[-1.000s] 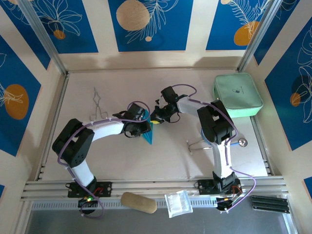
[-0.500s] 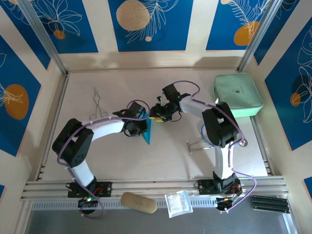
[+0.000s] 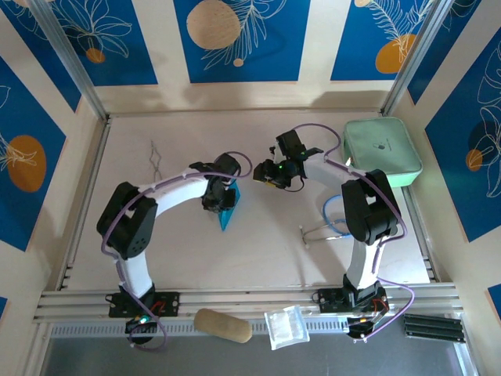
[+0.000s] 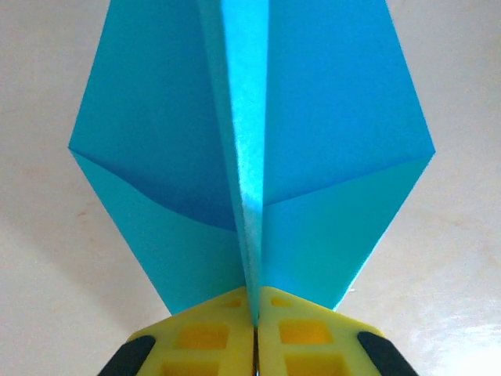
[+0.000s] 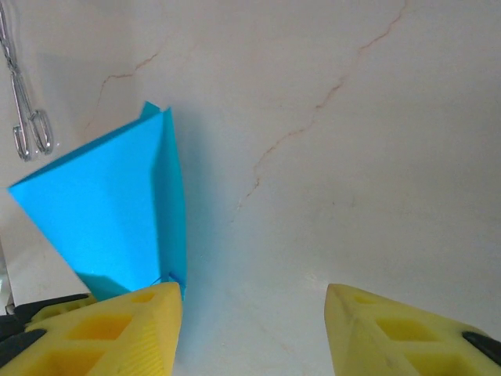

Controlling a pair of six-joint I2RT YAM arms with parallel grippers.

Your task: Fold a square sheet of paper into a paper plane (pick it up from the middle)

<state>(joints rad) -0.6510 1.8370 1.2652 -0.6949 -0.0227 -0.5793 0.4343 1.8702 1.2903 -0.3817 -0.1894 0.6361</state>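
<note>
**Paper plane in hand, seen from three views.** The paper plane [image 3: 228, 210], a teal-blue dart with a raised centre fold and two wings, is sitting just left of centre in the top view, over the tabletop [image 3: 258, 251]. Its long axis is running from upper right to lower left of that frame, with the pointed end aiming toward the bottom edge. You cannot tell whether the point is resting on the tabletop or hanging just above it.

Your left gripper [image 4: 256, 313] is clenching the centre fold. In the left wrist view the two yellow pads are meeting at the bottom of the frame with the ridge pinched between them. The wings are spreading up and outward, so the plane is extending straight ahead of this gripper.

Your right gripper [image 5: 254, 313] is standing released, with bare tabletop showing between its jaws. The plane is lying toward the left of its wrist frame, one corner just beside the finger at lower left. Contact there cannot be confirmed. In the top view this gripper is sitting near the plane, to its upper right.

Judgement: the left arm is carrying the plane alone. The right arm would be approaching from the upper right, across a wing.
</note>
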